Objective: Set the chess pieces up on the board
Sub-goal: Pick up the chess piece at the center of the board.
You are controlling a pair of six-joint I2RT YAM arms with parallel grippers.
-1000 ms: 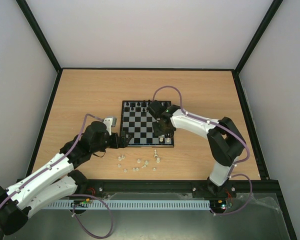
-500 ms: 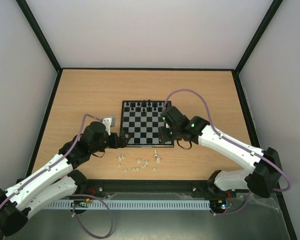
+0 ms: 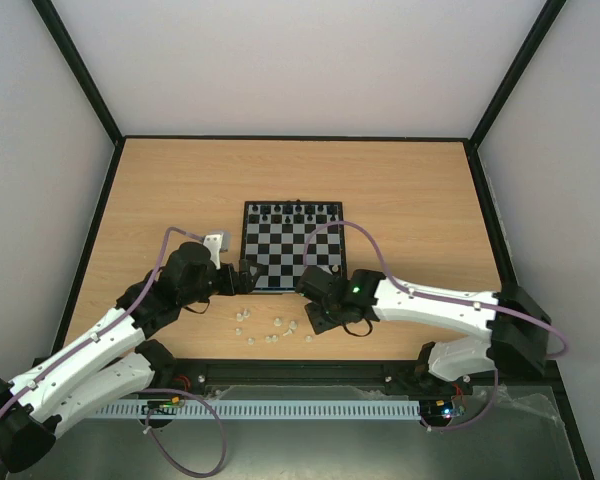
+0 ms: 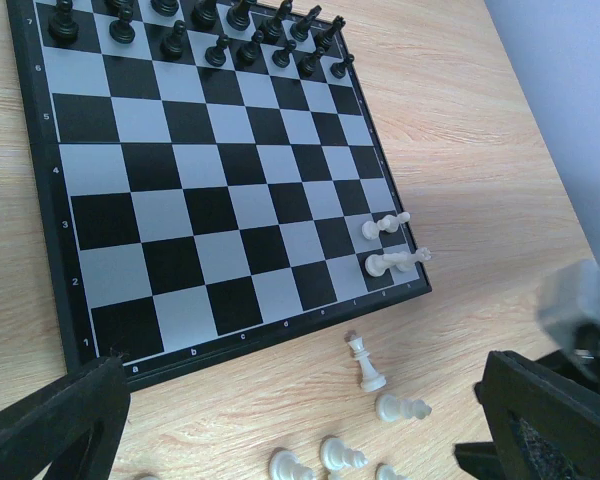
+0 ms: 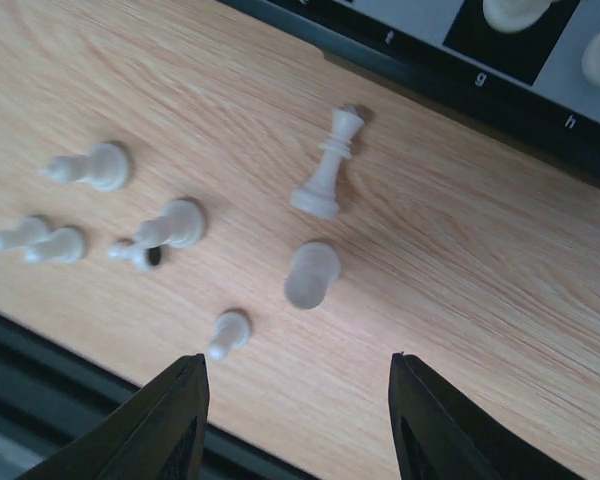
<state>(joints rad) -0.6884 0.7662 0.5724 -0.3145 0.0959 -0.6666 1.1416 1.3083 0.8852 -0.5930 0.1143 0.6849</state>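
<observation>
Right fingers (image 5: 170, 425) apart, empty, over loose chess pieces (image 3: 275, 325) on the bench (image 5: 480, 300), just below the board (image 3: 280, 250) in the top view. Round piece (image 5: 311, 274) sits up-frame between them, seen end-on. Tall piece (image 5: 325, 165) lies on its side beyond. Right arm is nearer. Left fingers (image 4: 50, 425) wide apart. Board rim above, bench edge lower left.

1. Left wrist view: the top edge cuts off the far rim of the board (image 4: 40, 200) and crops the back-row black pieces (image 4: 165, 5).
2. The bottom edge cuts three white chess pieces (image 4: 340, 455) short, so their kinds cannot be told.
3. A grey block (image 4: 580, 300) at the right edge is blurred.
4. Right wrist view: two on-board pieces (image 5: 520, 8) are cropped by the frame.
5. One smeared piece (image 5: 312, 275) is unreadable.
6. Top view: the loose pieces (image 3: 277, 323) are too small to identify, and the right arm (image 3: 380, 295) covers some.
</observation>
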